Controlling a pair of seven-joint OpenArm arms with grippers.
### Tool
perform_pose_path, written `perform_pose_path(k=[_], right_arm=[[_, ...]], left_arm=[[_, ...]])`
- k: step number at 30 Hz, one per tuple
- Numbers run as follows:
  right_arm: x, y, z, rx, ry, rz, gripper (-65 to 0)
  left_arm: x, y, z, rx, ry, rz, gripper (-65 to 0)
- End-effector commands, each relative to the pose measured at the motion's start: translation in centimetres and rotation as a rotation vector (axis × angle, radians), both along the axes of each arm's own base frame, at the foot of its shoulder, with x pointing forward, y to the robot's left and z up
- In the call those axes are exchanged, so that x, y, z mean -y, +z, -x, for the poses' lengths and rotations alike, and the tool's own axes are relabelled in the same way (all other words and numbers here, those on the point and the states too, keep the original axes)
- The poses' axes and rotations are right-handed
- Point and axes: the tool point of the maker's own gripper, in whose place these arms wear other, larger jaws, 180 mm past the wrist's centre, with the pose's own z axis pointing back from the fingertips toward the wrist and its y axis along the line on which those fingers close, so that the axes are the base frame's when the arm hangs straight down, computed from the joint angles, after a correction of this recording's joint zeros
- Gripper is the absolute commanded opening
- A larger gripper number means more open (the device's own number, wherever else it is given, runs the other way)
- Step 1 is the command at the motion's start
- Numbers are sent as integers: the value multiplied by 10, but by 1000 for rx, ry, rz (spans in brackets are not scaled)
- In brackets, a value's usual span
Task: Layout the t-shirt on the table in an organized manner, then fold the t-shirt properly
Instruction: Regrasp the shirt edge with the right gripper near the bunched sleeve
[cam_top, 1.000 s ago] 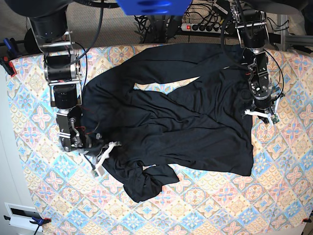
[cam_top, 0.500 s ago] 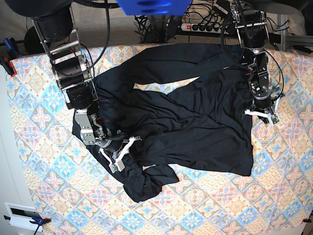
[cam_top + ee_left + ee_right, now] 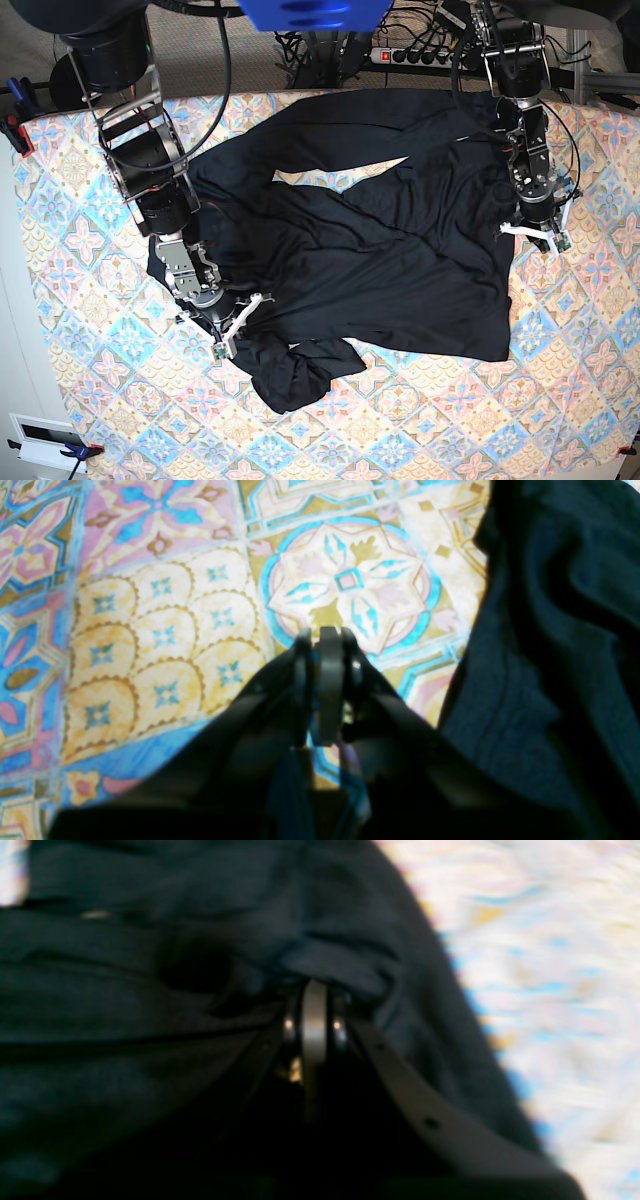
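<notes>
The black t-shirt [image 3: 400, 250] lies crumpled across the table [image 3: 420, 420], with a bunched lump [image 3: 295, 375] near the front. My right gripper [image 3: 235, 325] sits low at the shirt's front-left part. In the right wrist view the right gripper [image 3: 315, 985] is shut, and t-shirt [image 3: 125, 990] fabric is gathered and pinched at its tips. My left gripper [image 3: 537, 238] hangs at the shirt's right edge. Seen from the left wrist, the left gripper [image 3: 325, 635] is shut and holds nothing, over bare table [image 3: 150, 605], while the t-shirt [image 3: 550, 630] lies just to its right.
Behind the table's far edge are a power strip [image 3: 410, 52] and tangled cables. A blue part [image 3: 310, 12] hangs at the top centre. Clamps [image 3: 15, 115] grip the left table edge. A white box [image 3: 45, 440] lies off the front-left corner.
My right arm swung toward the table's middle, dragging the shirt's left part with it, then eased slightly back toward the front. The left arm has not moved.
</notes>
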Motion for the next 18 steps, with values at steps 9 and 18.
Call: perform_pose_path(k=[9, 18], right_arm=[[35, 24, -20, 115, 3, 253, -541], [22, 41, -29, 223, 32, 221, -539]], left_arm=[[9, -42, 45, -182, 29, 91, -620], [19, -40, 47, -163, 28, 111, -615]])
